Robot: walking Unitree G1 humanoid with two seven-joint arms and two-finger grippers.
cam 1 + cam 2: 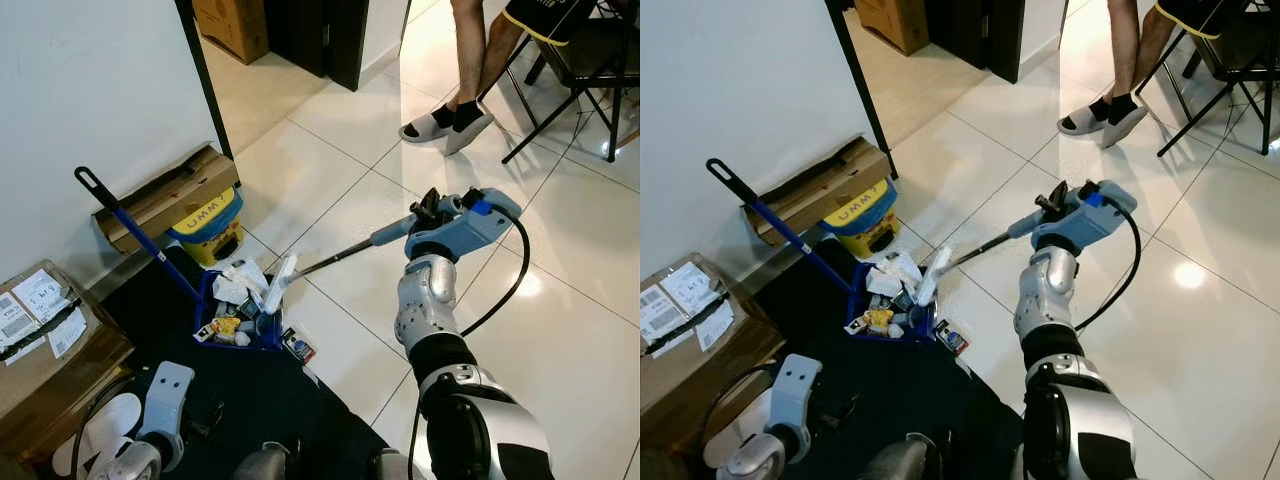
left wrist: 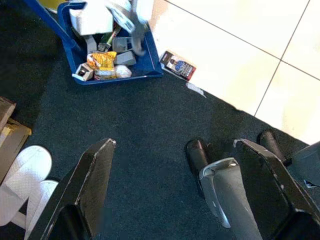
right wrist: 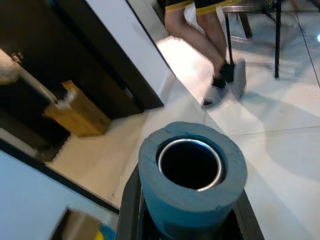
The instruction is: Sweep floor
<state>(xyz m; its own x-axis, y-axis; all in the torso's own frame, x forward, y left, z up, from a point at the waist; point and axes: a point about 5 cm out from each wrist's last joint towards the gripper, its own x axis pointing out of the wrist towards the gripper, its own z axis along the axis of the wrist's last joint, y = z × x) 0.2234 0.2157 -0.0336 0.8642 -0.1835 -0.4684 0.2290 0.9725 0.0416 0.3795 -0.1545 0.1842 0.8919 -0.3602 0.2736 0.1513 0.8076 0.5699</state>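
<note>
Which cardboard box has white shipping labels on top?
The cardboard box at the robot's near left, beside the dark mat; the flattened box against the wall shows none.

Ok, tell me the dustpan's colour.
Blue dustpan, clearest in the left wrist view.

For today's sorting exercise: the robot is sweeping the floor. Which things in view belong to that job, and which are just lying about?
Belonging to the job:
broom, held in the right gripper
blue dustpan
litter in the pan
small packet on the floor

Just lying about:
cardboard boxes
yellow tub
white slippers
seated person's feet
</note>
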